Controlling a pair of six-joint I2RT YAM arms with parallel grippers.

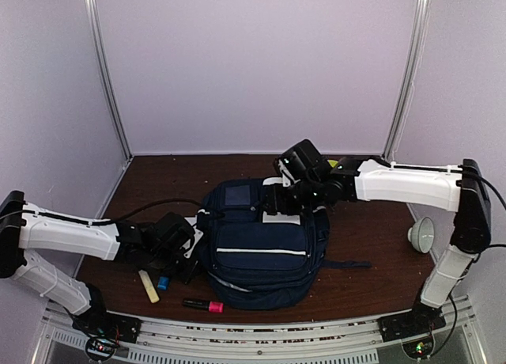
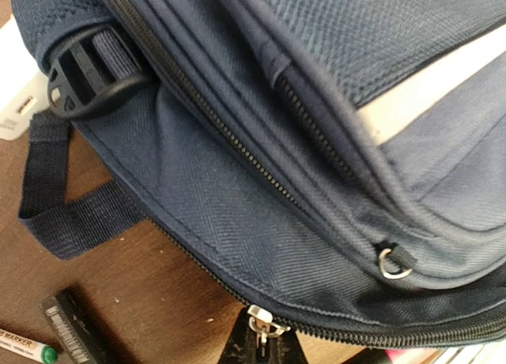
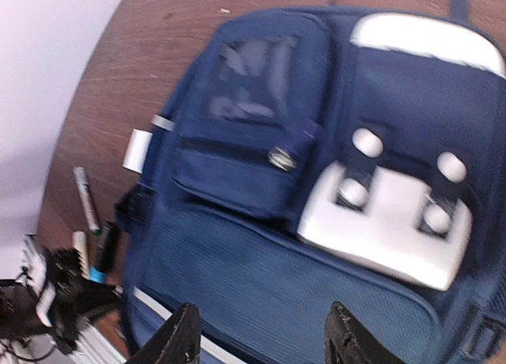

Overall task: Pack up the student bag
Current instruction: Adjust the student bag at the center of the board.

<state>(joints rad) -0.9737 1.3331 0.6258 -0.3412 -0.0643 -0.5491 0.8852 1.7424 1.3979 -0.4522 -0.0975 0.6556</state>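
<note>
Closest to the arms' bases, just off the near-left corner of the backpack (image 1: 261, 253), three writing things lie loose on the table (image 1: 371, 221): a black marker with a pink cap (image 1: 203, 305), a yellow highlighter (image 1: 149, 286) and, just beside it, a black marker with a blue cap (image 1: 163, 283). The left wrist view also catches a white marker with a green cap (image 2: 24, 350) by the same side of the backpack. Against the backpack's left flank, the left gripper (image 2: 261, 344) is clenched, and it appears to pinch the metal zip pull (image 2: 258, 320) at the end of a zip line that looks closed. The backpack itself lies flat in the middle of the table, front side up. Over its far end hangs the right gripper (image 3: 265, 344), jaws apart with nothing between them and not touching the fabric. Well off to the backpack's right sits a small white bowl (image 1: 421, 236). Judged from this, packing has barely begun: no compartment shows open, the pens are outside, and opening, loading and closing are all left to do.
</note>
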